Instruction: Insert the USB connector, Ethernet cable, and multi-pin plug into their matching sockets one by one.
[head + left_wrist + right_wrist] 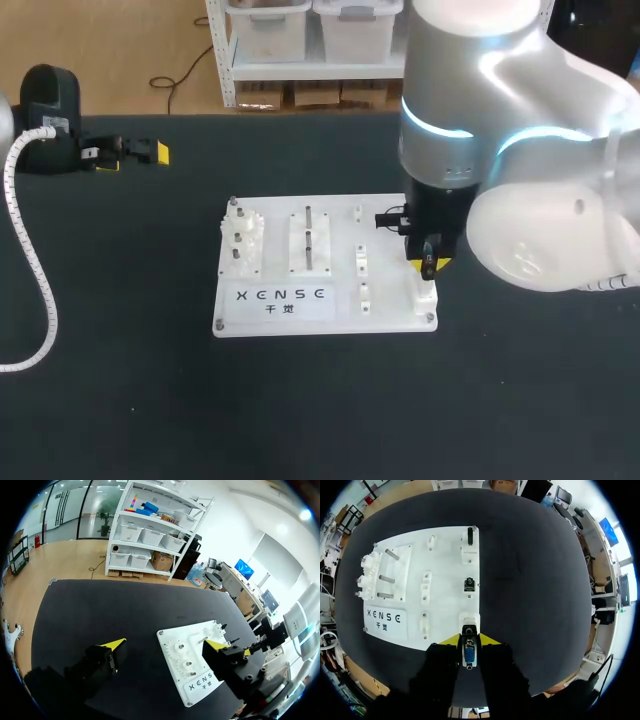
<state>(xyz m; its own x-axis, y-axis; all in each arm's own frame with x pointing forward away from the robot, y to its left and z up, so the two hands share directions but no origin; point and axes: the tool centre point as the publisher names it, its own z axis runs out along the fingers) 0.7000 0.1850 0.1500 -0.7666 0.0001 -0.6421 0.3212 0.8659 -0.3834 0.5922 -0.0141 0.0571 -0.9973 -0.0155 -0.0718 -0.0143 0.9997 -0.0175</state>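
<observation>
So, multi-pin plug (468, 655): blue-faced with a metal shell, held between the right arm's two yellow-tipped fingers, over the front right corner of the white board.
Socket block (469, 620) (425, 293): a white block on the board's right edge, by its front right corner. The plug's nose is right at it, but I cannot tell whether it is touching or just short.
Right jaws: clamped on the multi-pin plug from both sides, with a yellow tip showing either side of it.
Right arm (500, 150): comes in from the worktop's right side and stands over the board's right edge, covering the board's rear right corner in the head view.
Small black part (469, 584) (390, 220): sits midway along the board's right edge, behind the socket block.
Long black piece (470, 535): lies by the board's rear right corner, next to a white holder. I cannot tell which connector it is.
White board (300, 322) (445, 605): lies flat at the middle of the worktop, with a lettered label along its front edge.
Peg block (310, 240): stands near the board's middle, with metal pins on it.
Gear block (243, 240): stands near the board's left edge.
Left arm (45, 100): at the worktop's rear left corner, well apart from the board.
Left jaws: wide apart with nothing between them, and the fingers (112, 643) are tipped yellow.
Coiled cable (35, 260): white, runs from the left arm down the worktop's left edge.
Worktop (150, 400): black.
</observation>
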